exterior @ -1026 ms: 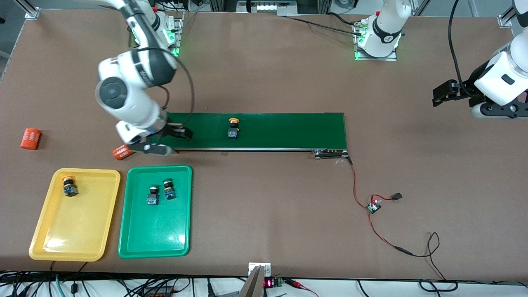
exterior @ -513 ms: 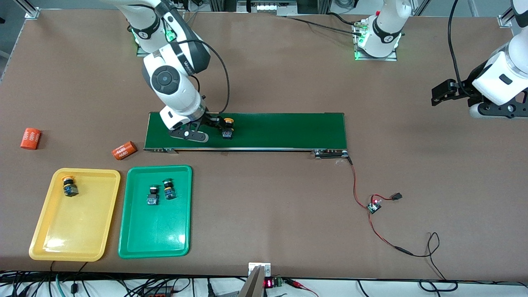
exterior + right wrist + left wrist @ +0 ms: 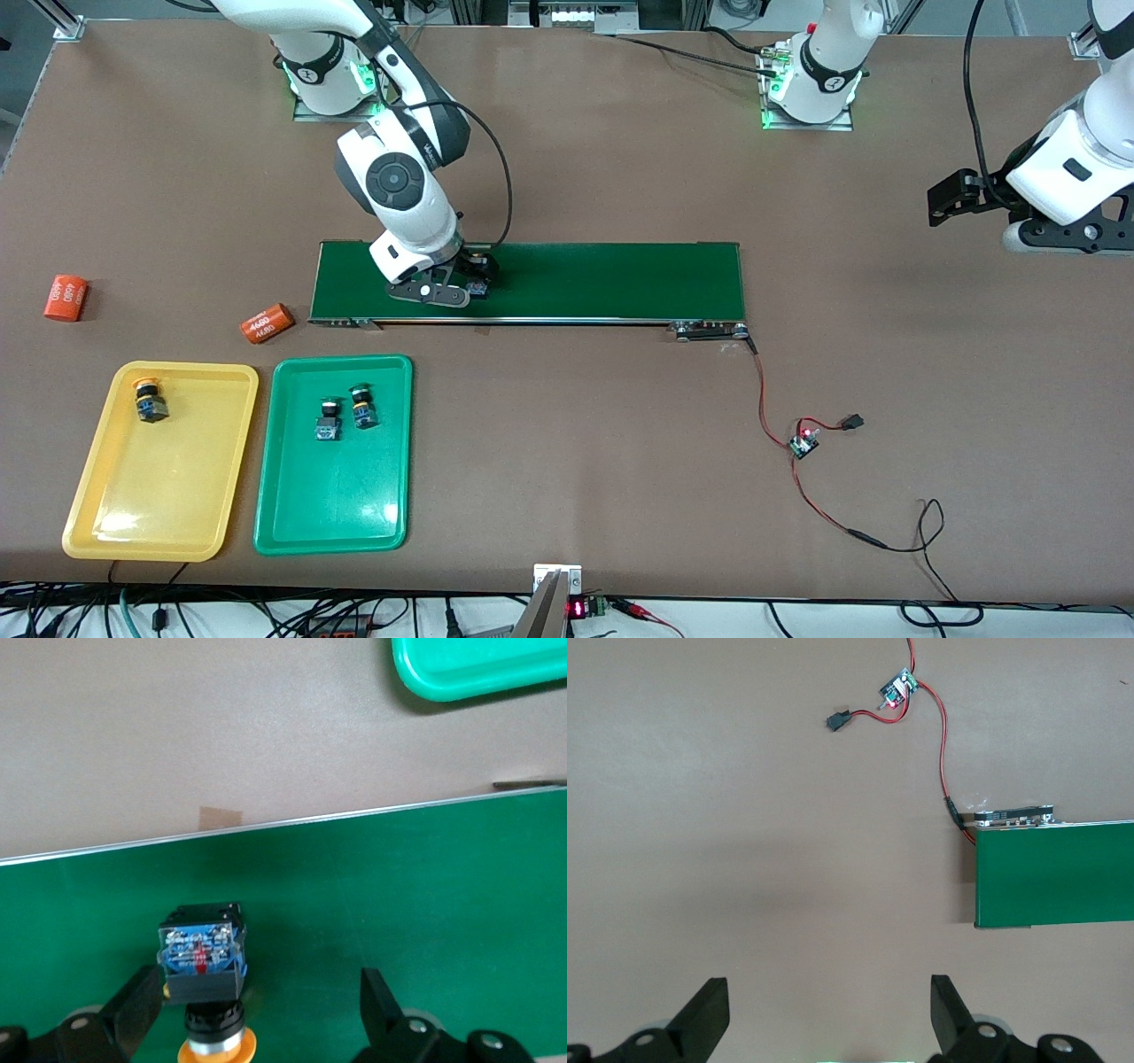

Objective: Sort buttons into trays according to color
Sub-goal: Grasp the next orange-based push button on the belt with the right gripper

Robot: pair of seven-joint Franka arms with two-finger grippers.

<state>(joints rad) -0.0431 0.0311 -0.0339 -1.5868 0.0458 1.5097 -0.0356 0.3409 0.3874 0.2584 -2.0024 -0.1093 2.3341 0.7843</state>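
Down onto the long dark-green conveyor belt [image 3: 567,279] came the right tool [image 3: 257,1014], open around the yellow-capped push button [image 3: 202,966]; left tool [image 3: 830,1014] waited open. Orange cylinders [image 3: 267,323] read "4680".

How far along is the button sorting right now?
Done: one yellow-capped push-button lies in the yellow plastic tray, two green-capped ones in the green plastic tray. In hand: the open right pincer straddles the last yellow-capped button on the dark-green conveyor belt, not yet gripped. Left: carrying it to the yellow tray. The left pincer waits open.
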